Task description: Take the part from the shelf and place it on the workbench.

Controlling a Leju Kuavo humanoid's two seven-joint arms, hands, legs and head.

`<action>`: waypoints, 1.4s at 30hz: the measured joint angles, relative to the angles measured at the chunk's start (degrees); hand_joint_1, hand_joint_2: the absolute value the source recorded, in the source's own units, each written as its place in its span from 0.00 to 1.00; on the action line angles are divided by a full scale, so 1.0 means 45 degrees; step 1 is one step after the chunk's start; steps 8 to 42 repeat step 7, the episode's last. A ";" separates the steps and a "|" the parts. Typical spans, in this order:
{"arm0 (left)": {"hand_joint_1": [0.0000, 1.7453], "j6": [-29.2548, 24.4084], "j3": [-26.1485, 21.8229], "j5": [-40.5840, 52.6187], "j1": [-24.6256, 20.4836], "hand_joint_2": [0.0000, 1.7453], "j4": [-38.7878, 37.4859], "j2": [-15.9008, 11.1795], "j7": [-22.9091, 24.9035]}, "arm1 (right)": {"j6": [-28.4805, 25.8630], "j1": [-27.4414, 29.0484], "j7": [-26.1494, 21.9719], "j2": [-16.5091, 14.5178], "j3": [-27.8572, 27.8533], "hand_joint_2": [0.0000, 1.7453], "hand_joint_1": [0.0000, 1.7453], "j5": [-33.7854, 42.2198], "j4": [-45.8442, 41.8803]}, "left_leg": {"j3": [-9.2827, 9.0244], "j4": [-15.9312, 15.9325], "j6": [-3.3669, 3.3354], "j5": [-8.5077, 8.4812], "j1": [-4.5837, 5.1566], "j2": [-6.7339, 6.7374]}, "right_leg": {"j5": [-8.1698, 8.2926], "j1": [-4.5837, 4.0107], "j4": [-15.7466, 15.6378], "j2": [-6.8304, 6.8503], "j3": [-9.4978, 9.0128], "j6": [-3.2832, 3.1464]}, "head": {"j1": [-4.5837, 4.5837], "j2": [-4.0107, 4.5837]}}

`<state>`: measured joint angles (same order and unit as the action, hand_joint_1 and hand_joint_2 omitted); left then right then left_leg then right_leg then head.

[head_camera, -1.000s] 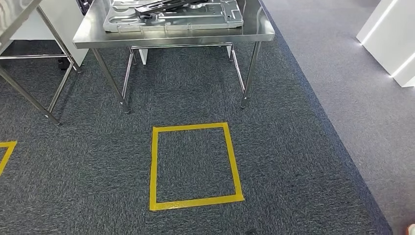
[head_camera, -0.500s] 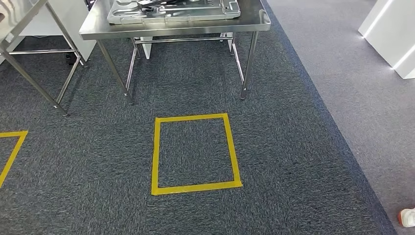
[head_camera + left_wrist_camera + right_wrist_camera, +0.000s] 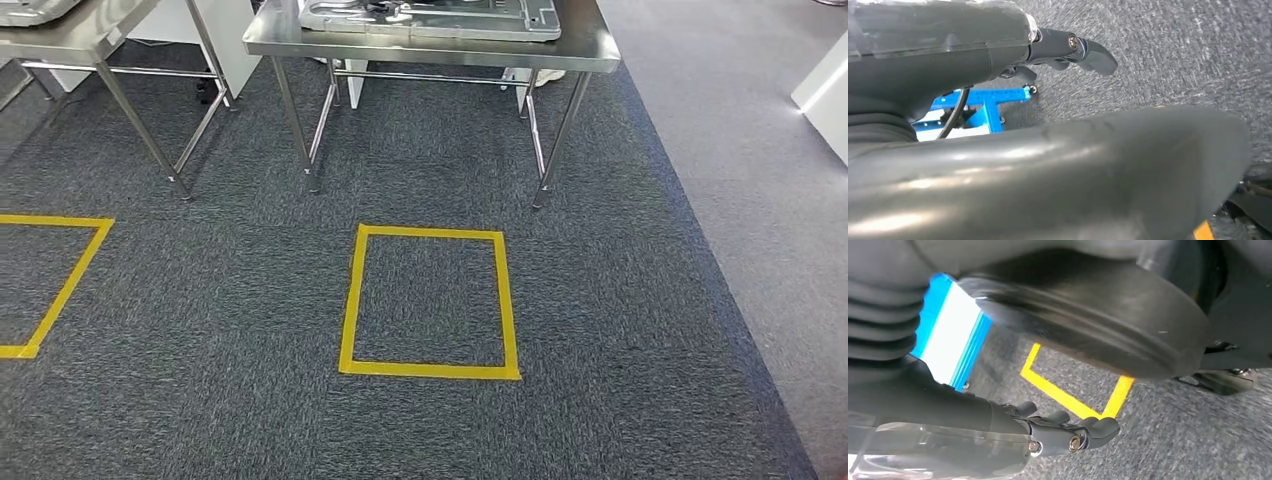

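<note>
You see the part (image 3: 435,18) flat on the table (image 3: 420,48) at 12 o'clock, long axis left-right. Both hands, left (image 3: 1068,50) and right (image 3: 1068,432), hold nothing; whether the fingers are spread or curled, you cannot tell.

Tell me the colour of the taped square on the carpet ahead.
Yellow. The taped square shows best in the head view, on dark grey carpet.

In the left wrist view the left hand (image 3: 1068,50) showed a smooth dark grey casing across the upper left of the frame, ending in darker fingers (image 3: 1095,55) with a small silver screw at the hinge. A thick grey shape (image 3: 1073,170) with a glossy sheen filled the lower half. A black cable (image 3: 955,112) ran at the left.

In the right wrist view the right hand (image 3: 1058,432) had dark fingers (image 3: 1103,427) with silver screws, a clear plastic cover at lower left, and grey ribbed bellows (image 3: 878,315) at the left edge.
</note>
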<state>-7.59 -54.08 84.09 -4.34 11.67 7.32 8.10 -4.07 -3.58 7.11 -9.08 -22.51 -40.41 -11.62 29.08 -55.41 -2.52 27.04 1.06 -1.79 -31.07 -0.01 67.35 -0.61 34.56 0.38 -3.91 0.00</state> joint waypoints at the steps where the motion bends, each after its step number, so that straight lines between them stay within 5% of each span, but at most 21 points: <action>1: 0.00 -0.0072 0.0015 0.0012 -0.0003 0.00 -0.0002 0.0033 -0.0153 | -0.0027 0.0020 -0.0131 0.0019 0.0004 0.00 0.00 -0.0078 0.0001 | 0.0040 -0.0028 0.0007 -0.0041 0.0055 -0.0134 | 0.0327 -0.0030 -0.0952 -0.0250 -0.0549 -0.0168 | 0.0000 0.0000; 4: 0.00 -0.0374 0.0085 0.0084 -0.0060 0.00 -0.0006 0.0140 -0.0750 | -0.0229 0.0069 -0.0609 0.0061 0.0012 0.00 0.00 -0.0249 0.0013 | 0.0239 -0.0108 0.0131 -0.0162 0.0060 -0.0439 | 0.0612 -0.0091 -0.2376 -0.0677 -0.1219 -0.0436 | 0.0000 0.0000; 7: 0.00 -0.0569 0.0157 0.0127 -0.0073 0.00 -0.0005 0.0160 -0.1133 | -0.0461 0.0034 -0.0901 0.0036 0.0013 0.00 0.00 -0.0322 0.0017 | 0.0316 -0.0143 0.0271 -0.0210 0.0023 -0.0540 | 0.0751 -0.0037 -0.2588 -0.0473 -0.1253 -0.0461 | 0.0002 0.0000; 42: 0.00 -0.0569 0.0157 0.0127 -0.0073 0.00 -0.0005 0.0160 -0.1133 | -0.0461 0.0034 -0.0901 0.0036 0.0013 0.00 0.00 -0.0322 0.0017 | 0.0316 -0.0143 0.0271 -0.0210 0.0023 -0.0540 | 0.0751 -0.0037 -0.2588 -0.0473 -0.1253 -0.0461 | 0.0002 0.0000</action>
